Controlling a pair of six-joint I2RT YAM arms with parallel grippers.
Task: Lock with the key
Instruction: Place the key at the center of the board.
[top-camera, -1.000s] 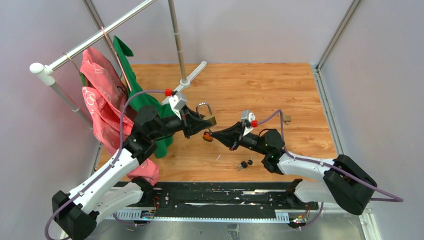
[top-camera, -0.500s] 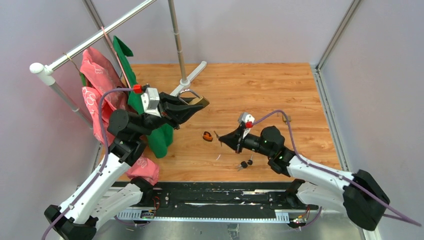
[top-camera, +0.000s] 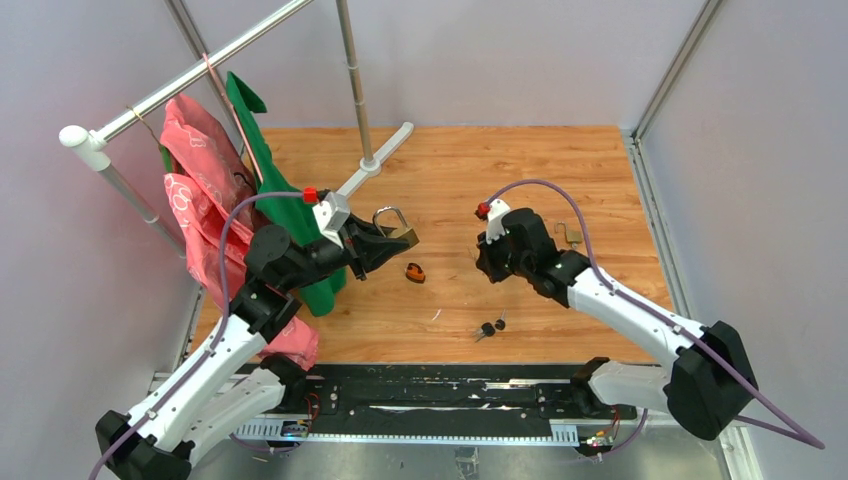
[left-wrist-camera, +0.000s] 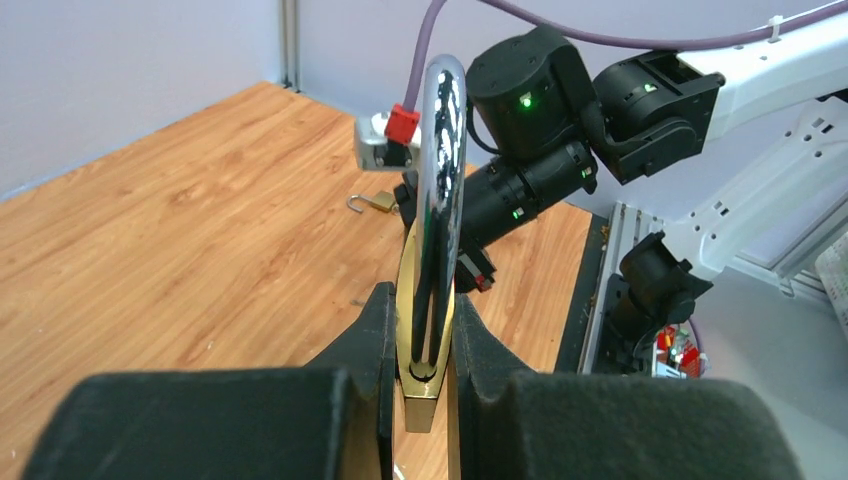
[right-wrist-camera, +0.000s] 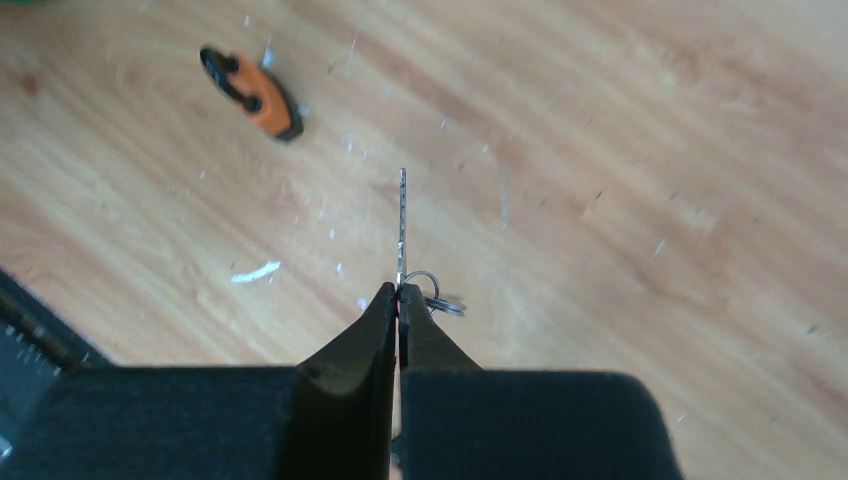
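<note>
A brass padlock (top-camera: 397, 234) with a chrome shackle (left-wrist-camera: 442, 150) is held off the table, my left gripper (top-camera: 383, 243) shut on its body (left-wrist-camera: 424, 335). The shackle stands upright in the left wrist view. My right gripper (right-wrist-camera: 398, 292) is shut on a thin silver key (right-wrist-camera: 401, 220) whose blade sticks out past the fingertips, with a key ring (right-wrist-camera: 428, 291) beside them. That gripper (top-camera: 491, 260) points down at the wooden floor, well right of the padlock and apart from it.
An orange and black padlock (top-camera: 413, 272) lies between the arms. More keys (top-camera: 489, 327) lie near the front edge. A small padlock (top-camera: 572, 237) rests at the right. A clothes rack (top-camera: 358, 80) with pink and green garments (top-camera: 205, 215) stands at the left.
The right gripper drew back from the padlock with the key, swung right and turned downward. The left gripper lifted the padlock up and left, then came back down.
</note>
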